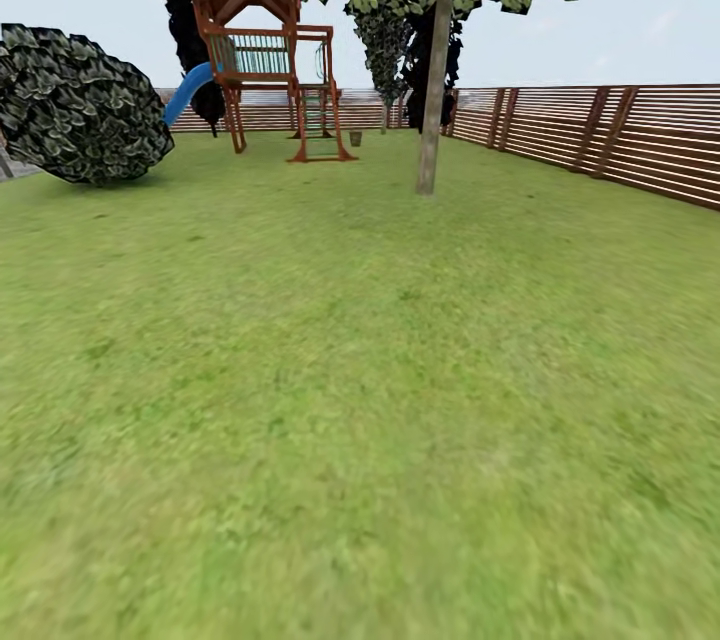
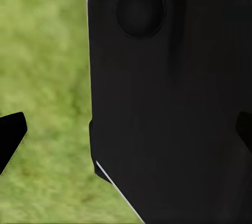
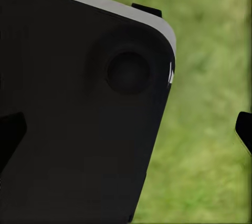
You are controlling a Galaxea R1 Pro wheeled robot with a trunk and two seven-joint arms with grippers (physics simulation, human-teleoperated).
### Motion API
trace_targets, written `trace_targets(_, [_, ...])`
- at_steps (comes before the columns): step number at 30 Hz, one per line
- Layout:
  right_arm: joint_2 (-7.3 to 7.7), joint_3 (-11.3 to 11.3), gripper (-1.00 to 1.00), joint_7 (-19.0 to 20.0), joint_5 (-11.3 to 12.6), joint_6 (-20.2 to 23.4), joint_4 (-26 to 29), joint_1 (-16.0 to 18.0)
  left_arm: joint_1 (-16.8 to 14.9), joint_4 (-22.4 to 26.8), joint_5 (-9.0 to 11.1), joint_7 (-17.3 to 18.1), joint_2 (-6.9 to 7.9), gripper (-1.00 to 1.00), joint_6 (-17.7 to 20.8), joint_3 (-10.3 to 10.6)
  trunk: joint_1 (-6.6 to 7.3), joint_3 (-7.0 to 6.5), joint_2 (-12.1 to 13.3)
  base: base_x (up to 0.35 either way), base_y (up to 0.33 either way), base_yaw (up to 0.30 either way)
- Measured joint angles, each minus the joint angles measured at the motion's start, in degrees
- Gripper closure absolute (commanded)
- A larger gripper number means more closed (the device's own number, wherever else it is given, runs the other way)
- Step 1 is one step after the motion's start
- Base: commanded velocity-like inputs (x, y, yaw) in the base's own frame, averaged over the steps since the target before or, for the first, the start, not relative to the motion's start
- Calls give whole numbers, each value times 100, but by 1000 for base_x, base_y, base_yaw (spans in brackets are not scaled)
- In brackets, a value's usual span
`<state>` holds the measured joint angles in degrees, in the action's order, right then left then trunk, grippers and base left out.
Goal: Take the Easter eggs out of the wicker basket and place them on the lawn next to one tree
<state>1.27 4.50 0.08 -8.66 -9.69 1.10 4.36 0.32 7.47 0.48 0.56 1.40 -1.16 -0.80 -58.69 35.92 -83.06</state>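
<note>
Far across the lawn (image 1: 360, 400), beside the foot of the play frame, stands the wicker basket (image 1: 355, 137), tiny at this distance. The Easter eggs are out of view. A tree (image 1: 432, 100) with a straight pale trunk rises from the grass right of centre, nearer than the basket. In the left wrist view my left gripper (image 2: 126, 132) is open, one dark fingertip (image 2: 10, 137) at each picture edge, with the robot's black body and grass behind. My right gripper (image 3: 126, 129) is open the same way, its fingertips (image 3: 244, 129) wide apart and holding nothing.
A wooden play frame (image 1: 265, 50) with a blue slide (image 1: 188, 92) stands at the back. A big dark bush (image 1: 75, 105) sits at the left. A brown slatted fence (image 1: 600, 135) runs along the right and the back. Dark trees (image 1: 190, 30) stand by the fence.
</note>
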Motion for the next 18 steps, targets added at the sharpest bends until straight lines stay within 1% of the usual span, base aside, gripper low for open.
trace_targets(6, [-5, 4, -100, 0, -6, -1, 8, 0, 0, 0, 0, 0, 0, -100, 0, 0, 0, 0, 0, 342, 0, 0])
trace_targets(10, [33, 13, -100, 0, -26, -1, 1, 0, 0, 0, 0, 0, 0, -100, 0, 0, 0, 0, 0, 342, 0, 0])
trace_targets(18, [27, 20, -100, 0, -50, 0, 8, 0, 0, 0, 0, 0, 0, -100, 0, 2, 0, 0, 0, 342, 0, 0])
